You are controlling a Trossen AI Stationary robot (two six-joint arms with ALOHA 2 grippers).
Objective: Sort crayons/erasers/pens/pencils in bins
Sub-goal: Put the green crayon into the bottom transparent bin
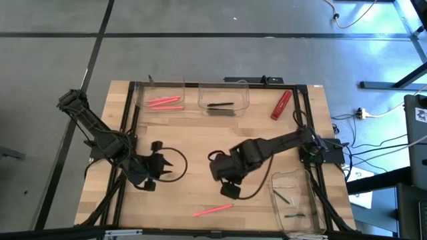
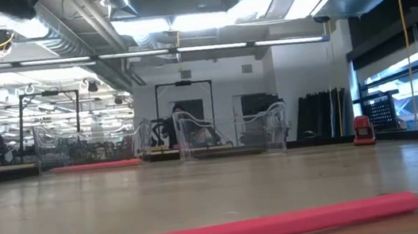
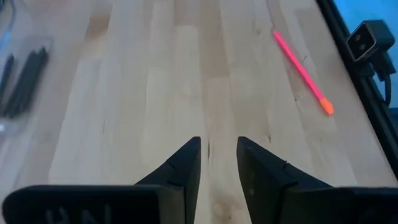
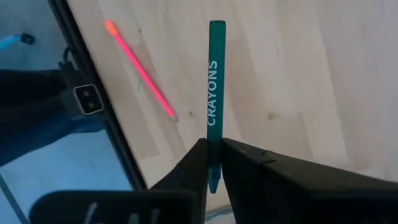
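The right gripper (image 4: 213, 163) grips a green crayon (image 4: 213, 93) near the pink pencil (image 4: 140, 68); the left gripper (image 3: 218, 163), farther away, has its fingers narrowly apart.

Left arm comes in from the worktop's left edge, elbow bent, reaching toward the middle. Left claw (image 1: 162, 170) sits high over the wood left of center; its two dark fingers (image 3: 180, 171) stand a narrow gap apart with nothing between them. Right arm reaches in from the right edge, stretched toward the middle, wrist angled down. Right claw (image 1: 229, 190) is just right of center, near the front; its fingers (image 4: 196, 165) are pinched on a teal crayon (image 4: 214, 93) that sticks straight out past the tips. The two claws are near each other, not touching.
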